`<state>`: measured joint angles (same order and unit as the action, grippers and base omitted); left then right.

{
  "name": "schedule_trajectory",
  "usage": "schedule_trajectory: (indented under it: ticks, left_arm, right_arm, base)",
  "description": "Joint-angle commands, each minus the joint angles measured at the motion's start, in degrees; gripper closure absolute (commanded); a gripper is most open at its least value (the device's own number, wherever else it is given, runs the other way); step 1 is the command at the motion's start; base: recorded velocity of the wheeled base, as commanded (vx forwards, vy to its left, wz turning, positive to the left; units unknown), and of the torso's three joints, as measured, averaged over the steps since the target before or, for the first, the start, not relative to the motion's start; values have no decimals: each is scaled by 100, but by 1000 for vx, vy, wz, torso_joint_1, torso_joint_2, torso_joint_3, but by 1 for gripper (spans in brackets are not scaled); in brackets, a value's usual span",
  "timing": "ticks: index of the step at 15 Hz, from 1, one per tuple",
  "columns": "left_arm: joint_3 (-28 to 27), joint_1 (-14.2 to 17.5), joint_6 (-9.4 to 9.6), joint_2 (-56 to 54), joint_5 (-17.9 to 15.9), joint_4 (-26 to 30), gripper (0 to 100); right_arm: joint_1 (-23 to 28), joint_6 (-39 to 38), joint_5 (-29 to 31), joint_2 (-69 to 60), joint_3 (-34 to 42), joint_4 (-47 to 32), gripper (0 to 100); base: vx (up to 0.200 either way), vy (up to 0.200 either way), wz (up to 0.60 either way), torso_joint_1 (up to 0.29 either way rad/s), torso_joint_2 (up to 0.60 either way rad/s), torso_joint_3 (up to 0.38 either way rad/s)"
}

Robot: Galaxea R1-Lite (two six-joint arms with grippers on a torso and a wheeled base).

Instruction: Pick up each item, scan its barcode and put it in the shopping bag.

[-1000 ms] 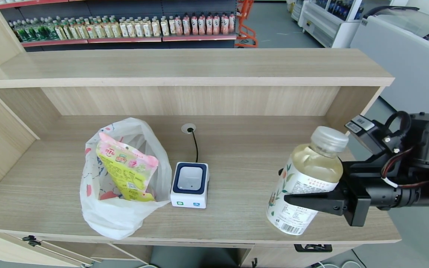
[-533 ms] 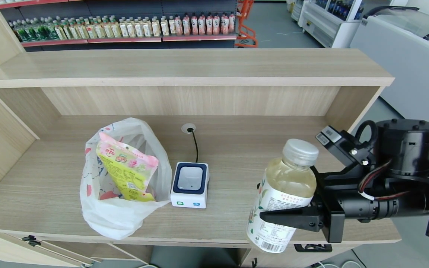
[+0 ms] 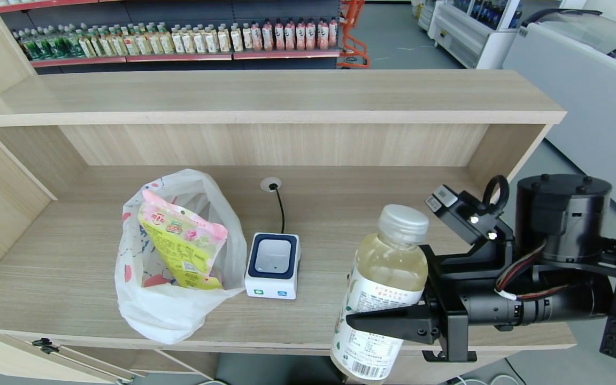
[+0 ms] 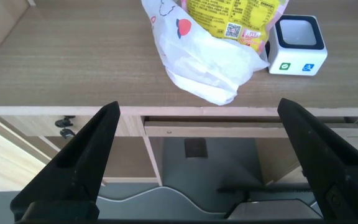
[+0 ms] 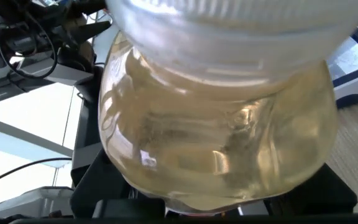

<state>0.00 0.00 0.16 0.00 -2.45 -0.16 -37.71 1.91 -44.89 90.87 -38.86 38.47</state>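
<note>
Bag [image 3: 171,313] sits left on the counter [image 3: 340,214], a yellow pouch [image 3: 182,246] inside and the scanner [image 3: 273,264] just beside. Right claw [image 3: 364,316] grips the tilted bottle [image 3: 388,267] over the front edge. Left claw [image 4: 197,111] gapes wide.

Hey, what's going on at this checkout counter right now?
The robot's right gripper is shut on a capped bottle of pale drink, held tilted in the air to the right of the scanner, not over it. A yellow snack packet already sits in the shopping bag on the wooden counter. The left gripper hangs open and empty, out in front of the counter's front edge.
</note>
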Motion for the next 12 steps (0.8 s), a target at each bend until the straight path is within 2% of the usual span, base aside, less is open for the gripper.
schedule_trajectory:
  ticks: [1, 3, 6, 12]
  left_arm:
    - [0, 0, 2, 9, -1, -2, 0]
    - [0, 0, 2, 9, -1, -2, 0]
    - [0, 0, 2, 9, -1, -2, 0]
    - [0, 0, 2, 9, -1, -2, 0]
  right_arm:
    - [-18, 2, -3, 89, -16, -24, 100]
    - [-97, 2, 6, 133, -7, -33, 100]
    - [-264, 11, 331, 317, -130, -24, 100]
    - [-369, -24, 331, 397, -236, -279, 100]
  base:
    - [0, 0, 0, 0, 0, 0]
    - [0, 0, 0, 0, 0, 0]
    - [0, 0, 0, 0, 0, 0]
    - [0, 0, 0, 0, 0, 0]
